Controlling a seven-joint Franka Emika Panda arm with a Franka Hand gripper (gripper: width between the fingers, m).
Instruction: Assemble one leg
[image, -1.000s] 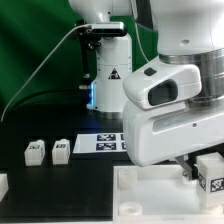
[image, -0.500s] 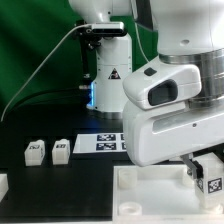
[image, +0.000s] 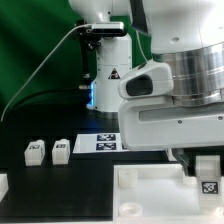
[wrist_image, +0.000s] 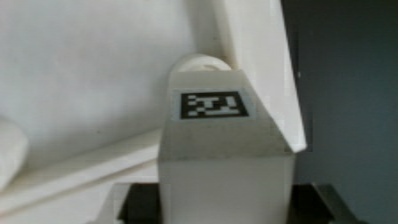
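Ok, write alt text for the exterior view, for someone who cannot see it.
The white robot arm fills the exterior view's right, its gripper holding the leg down at the large white tray-like piece. Two loose legs lie beside the marker board on the black table.

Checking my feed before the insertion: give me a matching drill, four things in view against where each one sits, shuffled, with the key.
Things:
A. tagged leg
B. pair of loose legs
C. marker board
D. large white tray-like piece

Places:
1. lying flat on the black table, just to the exterior view's right of the pair
2. in the foreground, under the clamped leg
3. clamped in the gripper
4. lying on that table at the exterior view's left

Pairs: A-3, B-4, C-1, D-2.
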